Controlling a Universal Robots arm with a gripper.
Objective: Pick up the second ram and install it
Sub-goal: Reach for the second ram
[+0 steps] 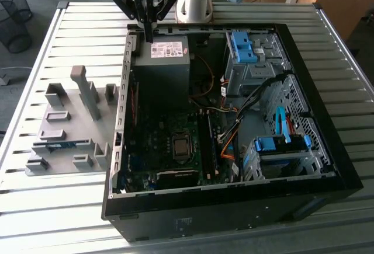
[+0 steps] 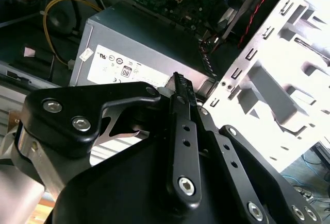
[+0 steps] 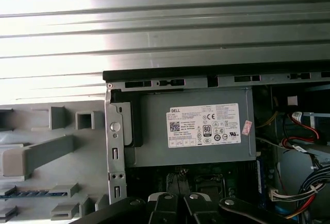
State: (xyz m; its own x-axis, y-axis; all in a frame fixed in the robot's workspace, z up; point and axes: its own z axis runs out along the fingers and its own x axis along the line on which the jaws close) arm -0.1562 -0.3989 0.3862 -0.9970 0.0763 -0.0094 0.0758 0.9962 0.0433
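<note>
Gripper pinched shut with nothing held, poised above the power supply at the case's upper left. Second ram off toward the exterior view's lower left — lying in the grey tray, long axis left to right, well apart.

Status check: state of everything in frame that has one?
Black computer case: on its side, open.
Thin blue ram stick: lying in the grey moulded holder, ungripped.
Black gripper: shut, empty, above the grey power supply box.
</note>
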